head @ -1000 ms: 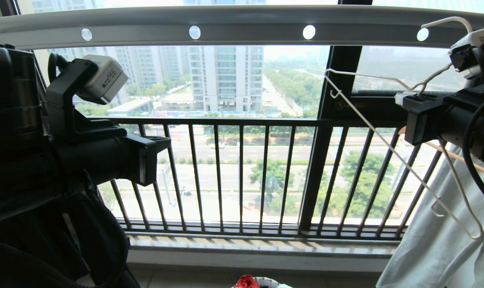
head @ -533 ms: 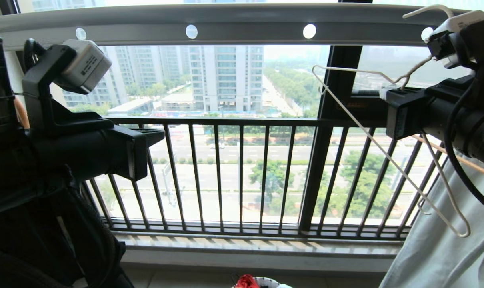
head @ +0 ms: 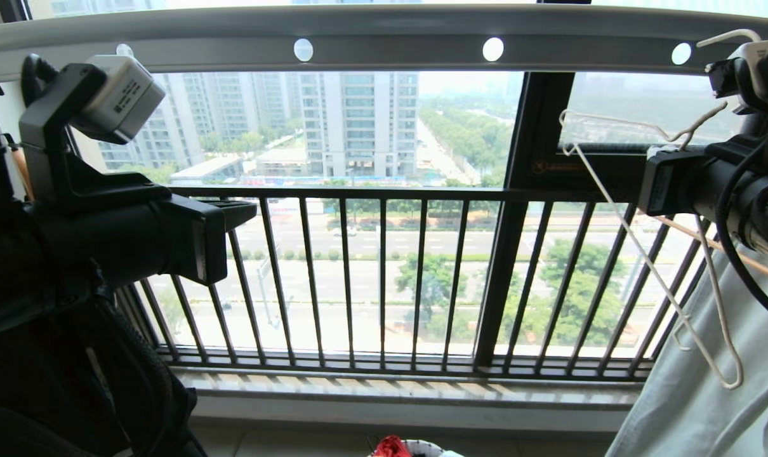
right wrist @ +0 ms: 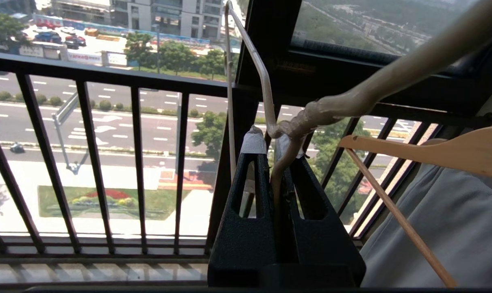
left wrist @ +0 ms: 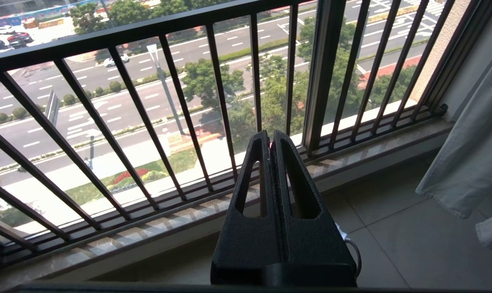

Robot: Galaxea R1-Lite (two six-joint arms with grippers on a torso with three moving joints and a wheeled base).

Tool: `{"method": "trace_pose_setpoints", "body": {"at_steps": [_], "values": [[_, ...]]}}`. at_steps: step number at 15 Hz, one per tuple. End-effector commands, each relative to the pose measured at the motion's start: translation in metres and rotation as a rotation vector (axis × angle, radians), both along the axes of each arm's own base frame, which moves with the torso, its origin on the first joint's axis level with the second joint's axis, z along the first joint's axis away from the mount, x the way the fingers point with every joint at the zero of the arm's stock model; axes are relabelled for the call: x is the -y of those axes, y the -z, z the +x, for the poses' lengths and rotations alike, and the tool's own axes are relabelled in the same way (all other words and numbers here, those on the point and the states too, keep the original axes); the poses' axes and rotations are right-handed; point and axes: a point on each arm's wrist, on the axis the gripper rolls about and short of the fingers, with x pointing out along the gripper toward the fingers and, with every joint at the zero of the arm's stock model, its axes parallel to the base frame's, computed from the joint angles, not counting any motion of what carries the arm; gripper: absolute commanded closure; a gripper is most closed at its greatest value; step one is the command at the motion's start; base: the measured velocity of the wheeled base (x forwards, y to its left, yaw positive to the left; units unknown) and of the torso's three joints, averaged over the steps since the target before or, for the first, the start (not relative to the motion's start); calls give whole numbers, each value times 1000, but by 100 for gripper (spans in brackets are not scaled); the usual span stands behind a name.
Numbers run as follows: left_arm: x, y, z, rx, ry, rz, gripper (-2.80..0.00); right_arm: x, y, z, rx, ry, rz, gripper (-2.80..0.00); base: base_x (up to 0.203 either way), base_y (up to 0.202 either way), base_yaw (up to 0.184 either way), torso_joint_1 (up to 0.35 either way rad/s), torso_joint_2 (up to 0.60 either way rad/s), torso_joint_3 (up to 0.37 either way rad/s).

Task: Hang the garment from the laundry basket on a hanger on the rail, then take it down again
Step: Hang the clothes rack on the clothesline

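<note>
The cream wire hanger (head: 638, 249) is tilted at the right, its neck clamped in my right gripper (head: 655, 152), which is shut on it. The right wrist view shows the hanger (right wrist: 266, 93) pinched between the taped fingertips of the right gripper (right wrist: 272, 142). Its hook (head: 733, 35) is up by the grey rail (head: 390, 38); I cannot tell whether they touch. The hanger is bare. A scrap of the red garment (head: 390, 446) shows in the laundry basket (head: 425, 444) at the bottom edge. My left gripper (head: 244, 212) (left wrist: 269, 140) is shut and empty, held out at the left.
A dark railing of vertical bars (head: 384, 279) and a thick window post (head: 508, 254) stand just ahead. At the right, a wooden hanger (right wrist: 453, 150) carries a pale grey-green garment (head: 708, 393). A stone sill (head: 390, 390) runs below the bars.
My right gripper swung the hanger left and up, then back to the right, and rolled it so its lower end hangs steeper. The left arm has shifted a little to the left.
</note>
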Motion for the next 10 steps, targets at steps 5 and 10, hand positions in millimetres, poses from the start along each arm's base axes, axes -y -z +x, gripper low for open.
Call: {"method": "trace_pose_setpoints", "body": {"at_steps": [5, 10], "values": [[-1, -1, -2, 5, 1, -4, 0, 4, 3, 14, -14, 40, -8, 0, 0, 0, 0, 0, 0, 0], [-3, -3, -5, 11, 0, -7, 0, 14, 8, 37, -37, 67, -17, 0, 0, 0, 0, 0, 0, 0]]}}
